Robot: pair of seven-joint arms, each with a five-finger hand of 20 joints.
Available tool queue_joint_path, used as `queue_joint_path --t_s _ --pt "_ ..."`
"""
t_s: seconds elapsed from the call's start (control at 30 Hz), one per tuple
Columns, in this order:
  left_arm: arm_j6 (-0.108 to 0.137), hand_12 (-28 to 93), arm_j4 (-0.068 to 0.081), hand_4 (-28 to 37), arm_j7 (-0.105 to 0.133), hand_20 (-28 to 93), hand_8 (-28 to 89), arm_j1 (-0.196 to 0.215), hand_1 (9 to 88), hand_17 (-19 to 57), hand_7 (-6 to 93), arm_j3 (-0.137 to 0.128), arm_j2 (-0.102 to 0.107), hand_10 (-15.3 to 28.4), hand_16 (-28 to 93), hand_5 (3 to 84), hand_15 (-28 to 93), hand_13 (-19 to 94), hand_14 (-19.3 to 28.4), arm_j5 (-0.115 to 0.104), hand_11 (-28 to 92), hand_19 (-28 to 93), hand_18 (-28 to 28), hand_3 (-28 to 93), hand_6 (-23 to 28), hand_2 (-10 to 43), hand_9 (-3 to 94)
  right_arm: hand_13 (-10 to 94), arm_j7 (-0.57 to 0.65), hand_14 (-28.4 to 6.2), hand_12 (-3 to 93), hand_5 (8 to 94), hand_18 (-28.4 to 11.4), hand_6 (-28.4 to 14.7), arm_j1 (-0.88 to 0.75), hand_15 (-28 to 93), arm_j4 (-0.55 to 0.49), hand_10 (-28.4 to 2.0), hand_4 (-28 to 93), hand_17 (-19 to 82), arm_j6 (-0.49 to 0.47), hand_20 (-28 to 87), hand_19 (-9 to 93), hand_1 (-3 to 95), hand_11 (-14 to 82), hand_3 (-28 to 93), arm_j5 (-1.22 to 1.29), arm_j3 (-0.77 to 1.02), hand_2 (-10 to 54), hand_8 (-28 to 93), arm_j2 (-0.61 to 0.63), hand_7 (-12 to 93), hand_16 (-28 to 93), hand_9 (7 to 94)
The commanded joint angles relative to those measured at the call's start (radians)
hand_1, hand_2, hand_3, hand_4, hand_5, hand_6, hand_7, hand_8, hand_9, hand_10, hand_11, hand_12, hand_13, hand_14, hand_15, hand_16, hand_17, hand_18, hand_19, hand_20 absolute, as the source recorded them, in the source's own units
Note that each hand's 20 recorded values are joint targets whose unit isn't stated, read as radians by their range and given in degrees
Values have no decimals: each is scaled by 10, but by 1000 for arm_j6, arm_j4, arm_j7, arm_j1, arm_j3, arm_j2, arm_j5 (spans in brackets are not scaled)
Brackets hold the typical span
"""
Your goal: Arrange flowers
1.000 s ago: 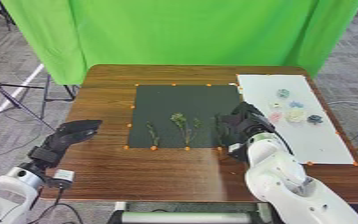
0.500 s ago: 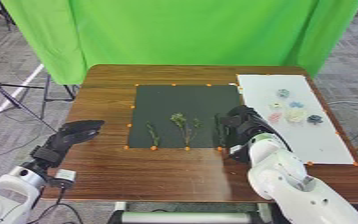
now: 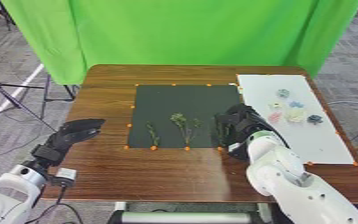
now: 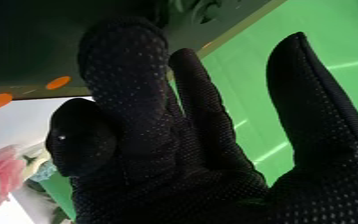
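Note:
In the head view my right hand (image 3: 242, 122) is over the right edge of the dark mat (image 3: 186, 97), beside a green stem (image 3: 221, 131) at that edge. The right wrist view has my right hand (image 4: 140, 100) with its fingers extended and apart, holding nothing visible. More green stems lie on the mat: a bushier one (image 3: 184, 125) in the middle and a thin one (image 3: 153, 135) on the left. Pale pink, yellow, blue and dark flowers (image 3: 294, 116) rest on the white sheet (image 3: 266, 86). My left hand (image 3: 79, 131) is at the table's left side, fingers relaxed.
The brown wooden table (image 3: 109, 95) surrounds the mat, with orange dots marking the edges of mat and sheet. A green curtain (image 3: 193, 35) hangs behind the table. Tripod legs (image 3: 11, 97) stand on the floor at the left.
My right hand has shifted slightly at the mat's right edge, and its arm has moved a little. My left hand stays nearly where it was.

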Motion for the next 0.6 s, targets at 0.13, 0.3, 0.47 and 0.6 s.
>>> queue_joint_path --t_s 0.13,0.3,0.47,0.6 --pt "-16 113 3 -160 -9 151 -60 1 287 14 119 4 -7 139 16 391 147 303 184 0 131 98 162 623 42 -69 350 905 -17 -65 136 506 -159 -56 14 450 15 -178 -45 579 -8 360 928 269 84 588 12 -17 38 -18 -14 103 328 635" --pt "-22 113 6 -159 -12 151 -59 -6 285 13 117 8 -5 140 17 391 147 303 185 2 129 97 162 618 43 -66 349 904 -14 -66 137 507 -160 -54 15 452 13 -176 -44 576 -3 362 928 268 84 588 -5 -17 40 -19 -7 105 327 634" --pt "-21 114 1 -156 -13 152 -58 3 284 13 113 0 -7 141 17 391 147 302 185 -1 128 99 162 614 43 -64 348 902 -28 -66 140 518 -160 -52 0 453 -18 -176 -43 572 87 364 927 264 87 594 -40 44 39 -18 27 111 326 638" --pt "-21 115 -1 -156 -14 152 -57 7 284 12 109 -4 -7 142 18 391 148 302 185 0 127 100 162 611 44 -63 347 898 -34 -65 150 540 -163 -49 15 457 -38 -173 -47 565 134 374 929 273 90 606 -89 93 16 -22 83 123 328 647"
